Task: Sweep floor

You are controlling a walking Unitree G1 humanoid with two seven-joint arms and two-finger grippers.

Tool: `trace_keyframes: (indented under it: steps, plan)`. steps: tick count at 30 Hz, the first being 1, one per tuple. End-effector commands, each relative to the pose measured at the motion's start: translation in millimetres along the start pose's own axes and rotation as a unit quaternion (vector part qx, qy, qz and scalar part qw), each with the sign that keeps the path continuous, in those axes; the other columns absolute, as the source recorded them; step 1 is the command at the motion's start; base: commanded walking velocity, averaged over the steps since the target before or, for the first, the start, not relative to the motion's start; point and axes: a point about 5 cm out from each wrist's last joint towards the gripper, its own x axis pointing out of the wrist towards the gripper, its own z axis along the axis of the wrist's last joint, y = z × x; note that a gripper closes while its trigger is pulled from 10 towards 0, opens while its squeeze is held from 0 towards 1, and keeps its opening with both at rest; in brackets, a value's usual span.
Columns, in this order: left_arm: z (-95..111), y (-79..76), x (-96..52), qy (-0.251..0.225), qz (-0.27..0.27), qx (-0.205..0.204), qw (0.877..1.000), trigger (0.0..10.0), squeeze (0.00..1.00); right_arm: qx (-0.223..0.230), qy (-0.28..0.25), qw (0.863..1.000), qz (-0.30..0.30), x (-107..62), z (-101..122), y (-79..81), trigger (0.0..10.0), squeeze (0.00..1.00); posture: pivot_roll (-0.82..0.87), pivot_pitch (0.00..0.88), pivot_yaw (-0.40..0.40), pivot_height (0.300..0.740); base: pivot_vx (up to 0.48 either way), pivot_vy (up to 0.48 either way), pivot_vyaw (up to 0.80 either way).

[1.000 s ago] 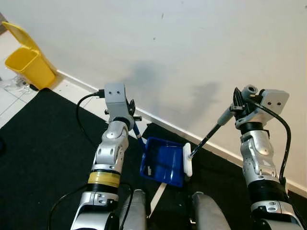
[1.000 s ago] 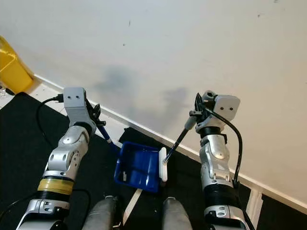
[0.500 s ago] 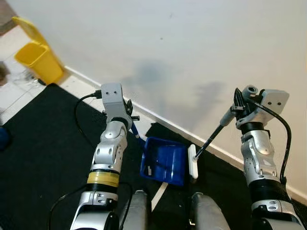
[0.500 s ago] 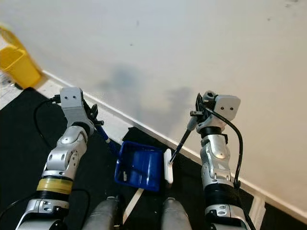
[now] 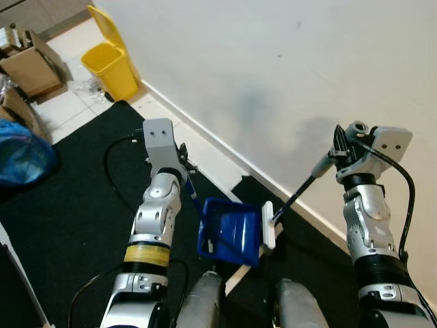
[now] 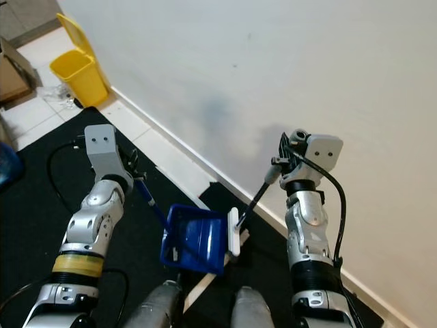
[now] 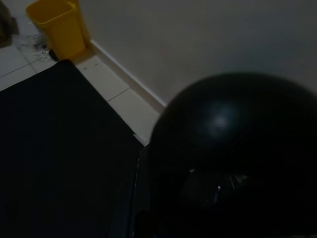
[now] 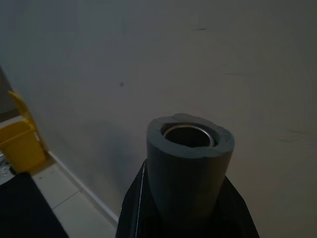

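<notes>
A blue dustpan (image 5: 232, 232) hangs low in front of my legs, over the black mat (image 5: 75, 219). Its blue handle runs up into my left gripper (image 5: 184, 169), which is shut on it. In the left wrist view the handle's dark round end (image 7: 233, 148) sits close to the camera. My right gripper (image 5: 339, 149) is shut on the grey grip (image 8: 190, 163) of a brush. The brush's thin dark shaft slants down to a white brush head (image 5: 268, 225), which rests against the dustpan's open right edge.
A white wall with a baseboard (image 5: 205, 140) runs diagonally just ahead, with pale tiles along it. A yellow bin (image 5: 113, 65) stands at the far left by the wall. A cardboard box (image 5: 27, 65) and a blue bag (image 5: 20, 160) lie at the left.
The whole view has shifted, so the bin sits further in and the box and blue bag have come into sight. Both grippers keep their hold; the brush head stays at the dustpan's edge.
</notes>
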Motion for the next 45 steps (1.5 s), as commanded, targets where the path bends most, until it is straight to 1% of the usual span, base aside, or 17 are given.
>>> trace_keyframes:
  steps: [1,5,45]
  plan:
    - [1.5,1.4,0.7,-0.002,0.003,0.001,1.0,10.0,0.0,0.004,-0.014,1.0,-0.002,1.7,4.4,0.7,10.0,0.0,-0.07,0.124,0.034,0.74,0.0,0.0,0.79]
    - [0.1,1.9,0.3,0.001,0.005,0.001,1.0,10.0,0.0,0.029,-0.01,0.999,-0.007,1.6,3.0,-0.2,10.0,0.0,-0.07,0.124,0.034,0.74,0.0,0.0,0.78]
    - [-2.0,3.4,0.9,0.01,0.012,0.003,1.0,10.0,0.0,0.028,-0.007,1.0,0.011,2.2,2.9,3.0,10.0,0.0,-0.07,0.129,0.034,0.74,0.0,0.0,0.78]
